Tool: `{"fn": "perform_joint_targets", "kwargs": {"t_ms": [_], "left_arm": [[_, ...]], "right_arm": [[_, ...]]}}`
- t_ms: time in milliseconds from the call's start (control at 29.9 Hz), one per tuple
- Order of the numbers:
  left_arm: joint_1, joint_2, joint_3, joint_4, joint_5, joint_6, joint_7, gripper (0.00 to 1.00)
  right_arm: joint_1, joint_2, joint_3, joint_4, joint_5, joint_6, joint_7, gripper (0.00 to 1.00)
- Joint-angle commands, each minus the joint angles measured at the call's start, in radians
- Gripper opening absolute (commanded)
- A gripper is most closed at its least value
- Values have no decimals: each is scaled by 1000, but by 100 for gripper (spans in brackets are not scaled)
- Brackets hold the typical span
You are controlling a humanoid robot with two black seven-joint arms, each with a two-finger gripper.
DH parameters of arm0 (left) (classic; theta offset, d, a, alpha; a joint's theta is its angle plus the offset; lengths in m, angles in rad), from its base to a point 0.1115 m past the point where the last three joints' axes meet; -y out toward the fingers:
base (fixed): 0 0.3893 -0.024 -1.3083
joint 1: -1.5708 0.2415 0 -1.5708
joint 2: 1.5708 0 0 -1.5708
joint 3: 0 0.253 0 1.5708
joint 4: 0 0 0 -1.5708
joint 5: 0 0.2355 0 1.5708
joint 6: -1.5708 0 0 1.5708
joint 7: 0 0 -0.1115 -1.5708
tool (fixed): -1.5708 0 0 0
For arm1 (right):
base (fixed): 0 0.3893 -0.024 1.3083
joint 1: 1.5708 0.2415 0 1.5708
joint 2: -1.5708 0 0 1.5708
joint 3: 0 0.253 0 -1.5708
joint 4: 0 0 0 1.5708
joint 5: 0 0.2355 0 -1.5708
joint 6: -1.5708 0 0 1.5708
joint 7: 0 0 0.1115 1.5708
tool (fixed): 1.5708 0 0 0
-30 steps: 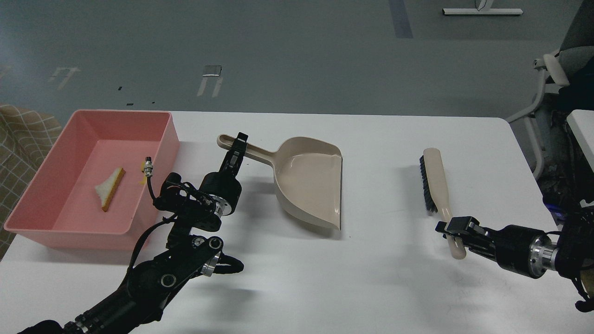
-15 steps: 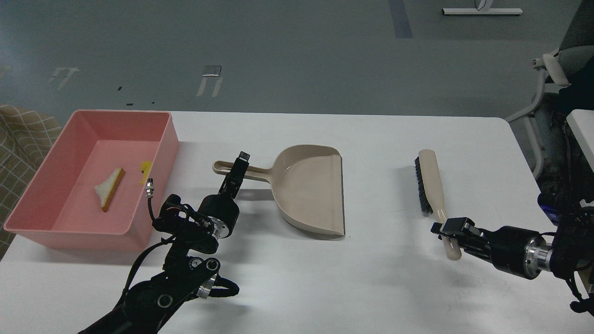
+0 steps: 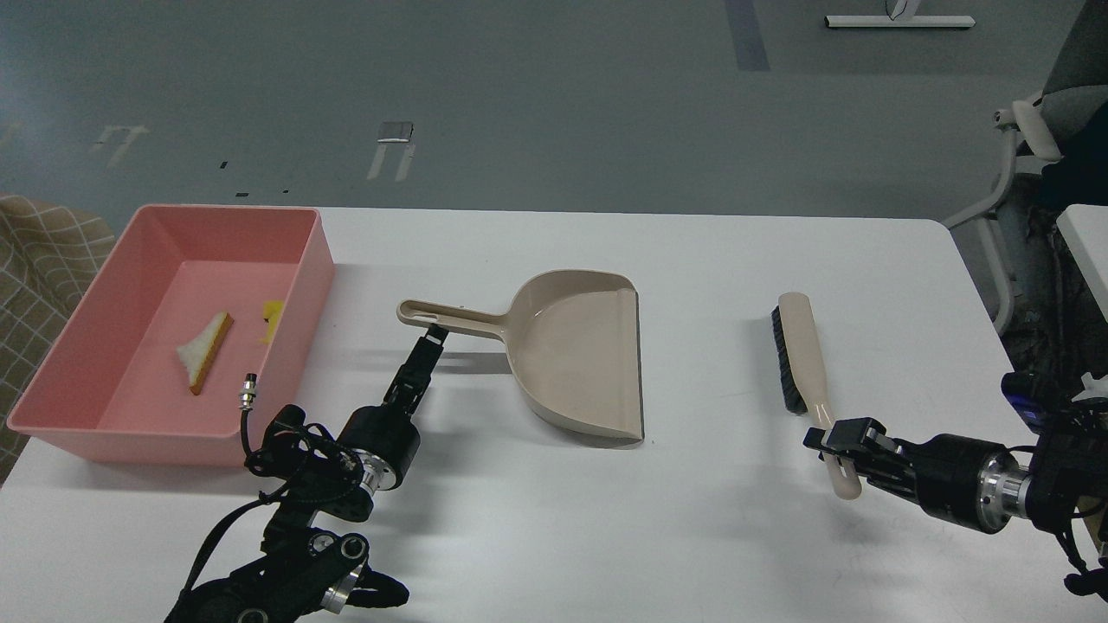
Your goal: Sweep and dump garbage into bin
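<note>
1. Upper left of the frame: the bin [image 3: 303, 260] looks like smooth salmon-pink plastic with a soft sheen.
2. Centre: the dustpan [image 3: 576, 355] is glossy beige plastic.
3. Right: the brush [image 3: 805, 355] has a smooth beige handle and coarse black bristles.
4. The table [image 3: 692, 519] is matt white.
5. My wrists show polished metal rings.

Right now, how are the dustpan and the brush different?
The dustpan is a wide scoop; the brush is long and thin. The dustpan lies free on the table, the left hand just short of its handle; the brush's handle sits between the right hand's fingers. The brush has black bristles; the dustpan has none. Both are beige with a handle.
</note>
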Motion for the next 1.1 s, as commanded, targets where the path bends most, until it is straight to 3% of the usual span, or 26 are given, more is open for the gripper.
{"fn": "perform_joint_targets", "kwargs": {"t_ms": [0,67,134,401,501,701,868,1002,1069], "left_arm": [[13,21,-2,-39,0,0,-1,98],[14,26,-5,-62,0,0,-1,98],[14,38,-15,-88,-2,-5,1,98],[15,116,-21,-229,-5,-43,13,98],[15,182,-22,-299,-28,-59,15,98],[1,282,-137,-404,-85,-123,15,98],[-55,332,-335,-404,-184,-266,15,98],[-109,351,-504,-390,-359,-425,15,98],[-132,346,-527,-373,-387,-447,15,98]], "right_arm": [[0,-2,3,-1,2,-8,-6,63],[1,-8,8,4,4,-11,-12,88],[1,-18,9,7,5,-11,-12,95],[1,-120,57,21,34,9,-6,99],[1,-169,100,17,123,69,-3,99],[1,-200,248,-16,197,92,3,99],[1,-108,448,-151,271,94,40,99],[4,52,673,-278,292,106,49,99],[7,111,733,-298,292,106,51,99]]}}
